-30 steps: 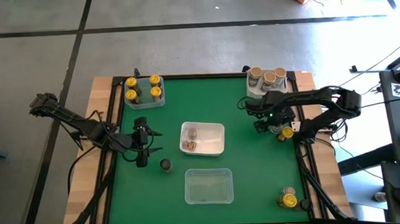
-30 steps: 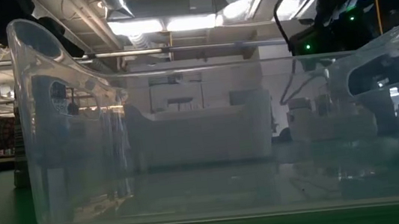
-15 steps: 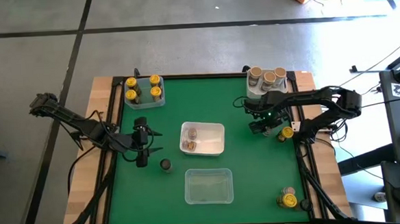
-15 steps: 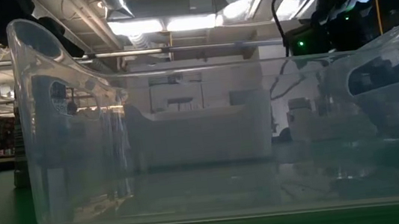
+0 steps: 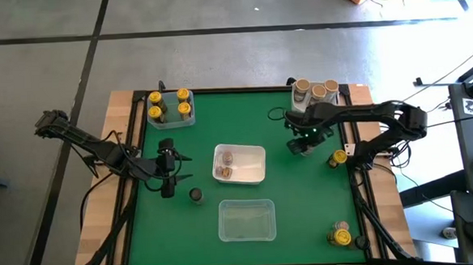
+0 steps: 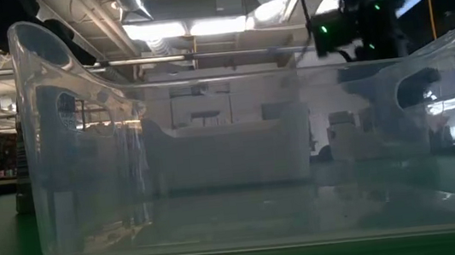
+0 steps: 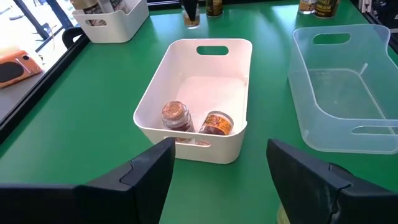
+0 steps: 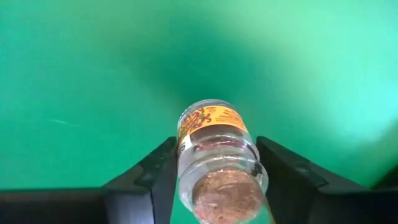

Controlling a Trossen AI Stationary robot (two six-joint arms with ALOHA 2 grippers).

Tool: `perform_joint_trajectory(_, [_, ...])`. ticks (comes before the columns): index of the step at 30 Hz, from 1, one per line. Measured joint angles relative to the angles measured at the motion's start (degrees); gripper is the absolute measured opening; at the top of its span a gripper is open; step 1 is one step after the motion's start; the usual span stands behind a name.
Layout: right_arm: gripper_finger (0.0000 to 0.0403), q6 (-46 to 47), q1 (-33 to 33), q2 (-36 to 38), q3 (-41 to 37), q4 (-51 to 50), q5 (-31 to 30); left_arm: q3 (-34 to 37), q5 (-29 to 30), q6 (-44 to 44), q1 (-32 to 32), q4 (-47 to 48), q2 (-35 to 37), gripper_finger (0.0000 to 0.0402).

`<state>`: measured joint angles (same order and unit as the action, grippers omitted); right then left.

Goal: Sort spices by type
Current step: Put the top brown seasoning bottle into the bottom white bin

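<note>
My right gripper (image 8: 214, 155) is shut on a small glass spice jar (image 8: 211, 134) that has a brown cork-coloured lid (image 8: 227, 193) and an orange label. It hangs over the green mat, right of the white bin (image 5: 258, 154); in the high view my right gripper (image 5: 302, 144) hides the jar. The white bin holds two brown-lidded jars (image 7: 196, 119). My left gripper (image 7: 219, 149) waits open at the table's left, pointing at the white bin, and touches nothing. One dark-lidded jar (image 5: 196, 195) stands upright on the mat near it. My right gripper pinches the jar between its two fingers at the glass shoulder just under the lid (image 8: 186, 155). The fingers come from above, pointing down. The jar hangs lid up and a little tilted, its bottom clear of the mat.
A clear bin (image 5: 246, 220) stands near the table's front edge and fills the low view (image 6: 231, 161). There are yellow-lidded jars in a bin (image 5: 170, 107) at the far left and tan-lidded ones in a bin (image 5: 316, 94) at the far right. A yellow-lidded jar (image 5: 337, 156) and two more jars (image 5: 339, 235) stand at the right.
My right gripper has shut on the brown-lidded jar, lifted it off the mat and carried it toward the table's left, away from the yellow-lidded jar beside it.
</note>
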<state>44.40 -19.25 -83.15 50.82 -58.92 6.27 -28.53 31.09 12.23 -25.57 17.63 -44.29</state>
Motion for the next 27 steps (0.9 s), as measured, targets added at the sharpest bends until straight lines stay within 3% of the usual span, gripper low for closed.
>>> perform_joint_trajectory(9, [0.0195, -1.75, 7.4, 0.0, 13.12, 6.55, -1.13, 0.0, 0.0, 0.73, -0.01, 0.2, 0.0, 0.0251])
perform_joint_trajectory(14, [0.0192, -8.93, 12.16, 0.0, 18.44, 12.91, -1.76, 0.0, 0.0, 0.81, -0.01, 0.24, 0.0, 0.0251])
perform_joint_trajectory(27, [0.0196, -21.21, 19.88, -4.72, 19.35, 31.62, -0.77, -0.02, -1.44, 1.16, -0.01, 0.18, 0.0, 0.0251])
